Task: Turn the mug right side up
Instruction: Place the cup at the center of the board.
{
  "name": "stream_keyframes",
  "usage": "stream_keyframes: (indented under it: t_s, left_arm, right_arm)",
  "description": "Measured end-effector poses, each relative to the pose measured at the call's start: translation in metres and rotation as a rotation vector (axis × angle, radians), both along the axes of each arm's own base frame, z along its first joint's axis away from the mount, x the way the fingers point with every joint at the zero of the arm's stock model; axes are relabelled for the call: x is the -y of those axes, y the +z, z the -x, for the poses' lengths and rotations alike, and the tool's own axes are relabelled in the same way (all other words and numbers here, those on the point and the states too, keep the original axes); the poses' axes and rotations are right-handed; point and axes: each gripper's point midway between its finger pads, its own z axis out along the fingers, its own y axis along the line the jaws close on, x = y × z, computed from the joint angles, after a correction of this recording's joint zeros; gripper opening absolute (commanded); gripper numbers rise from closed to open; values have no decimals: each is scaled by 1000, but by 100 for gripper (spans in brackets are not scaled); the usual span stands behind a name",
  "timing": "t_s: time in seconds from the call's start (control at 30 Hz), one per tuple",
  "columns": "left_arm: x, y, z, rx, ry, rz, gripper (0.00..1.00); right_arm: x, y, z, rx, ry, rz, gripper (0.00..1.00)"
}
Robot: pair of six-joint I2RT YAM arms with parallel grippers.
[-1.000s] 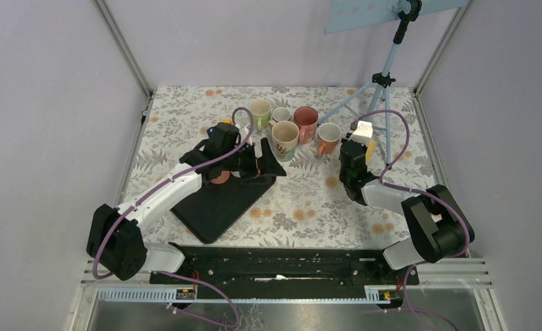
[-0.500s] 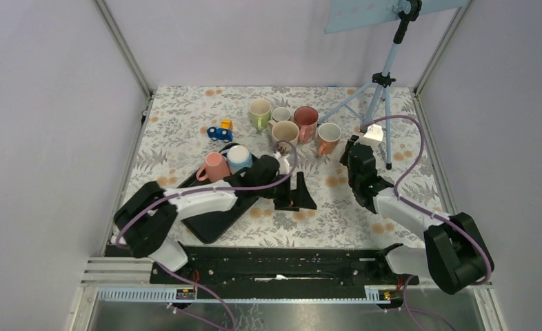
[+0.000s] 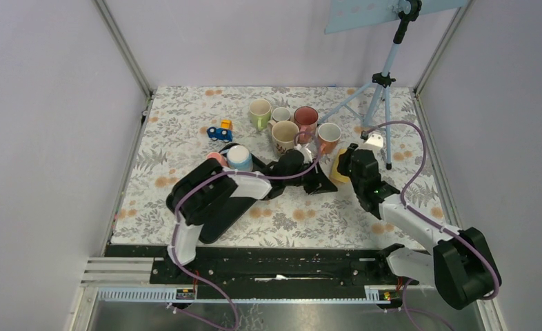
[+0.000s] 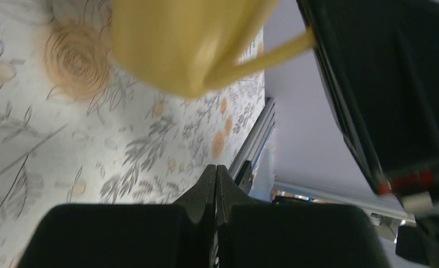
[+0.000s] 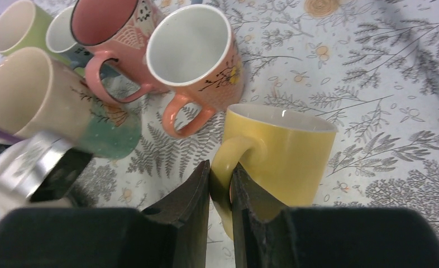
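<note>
Yellow mug (image 5: 284, 151): right gripper (image 5: 220, 167) is clamping its handle; left gripper (image 4: 216, 173), pressed together and empty, is hovering at nine o'clock. Risk: handle pivoting, knocking orange mug (image 5: 197, 56) at eleven.

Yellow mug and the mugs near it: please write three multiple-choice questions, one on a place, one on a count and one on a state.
1. Where is the yellow mug?
A. at the far left corner
B. at the near edge
C. just in front of the orange mug

2. How many mugs stand open side up in the group behind it?
A. three
B. five
C. seven

3. The right claw is:
A. shut on the yellow mug's handle
B. wide open above it
C. shut on its rim

Answers:
1 C: the right wrist view shows the two side by side.
2 B: green mug, small white mug, pink mug, beige mug and the orange mug.
3 A: the handle sits pinched between both fingers.
</note>
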Motion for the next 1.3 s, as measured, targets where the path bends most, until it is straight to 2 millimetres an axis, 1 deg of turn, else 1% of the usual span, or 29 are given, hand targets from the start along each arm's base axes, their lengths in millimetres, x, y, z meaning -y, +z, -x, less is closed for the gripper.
stream_keyframes:
  t_s: [0.07, 0.13, 0.27, 0.53, 0.7, 0.87, 1.07, 1.3]
  left_arm:
    - [11, -2, -7, -22, 6, 32, 0]
    - [17, -7, -11, -43, 13, 44, 0]
    - [21, -11, -17, -73, 31, 57, 0]
    - [31, 0, -26, -72, 36, 89, 0]
    - [37, -3, -29, -81, 29, 81, 0]
    - [39, -13, -30, -96, 25, 58, 0]
    - [37, -33, -25, -128, 13, 14, 0]
    - [34, -47, -25, -146, 12, -11, 0]
  right_arm:
    - [-3, 2, 2, -1, 14, -20, 0]
    - [-6, 3, 4, -5, 26, -36, 0]
    - [-9, 6, 9, -10, 41, -57, 0]
    - [-9, 13, 15, -9, 53, -84, 0]
    - [-6, 11, 18, -17, 45, -86, 0]
    - [-6, 4, 23, -33, 49, -97, 0]
    - [-8, -15, 33, -68, 69, -108, 0]
    - [-13, -17, 37, -42, 96, -132, 0]
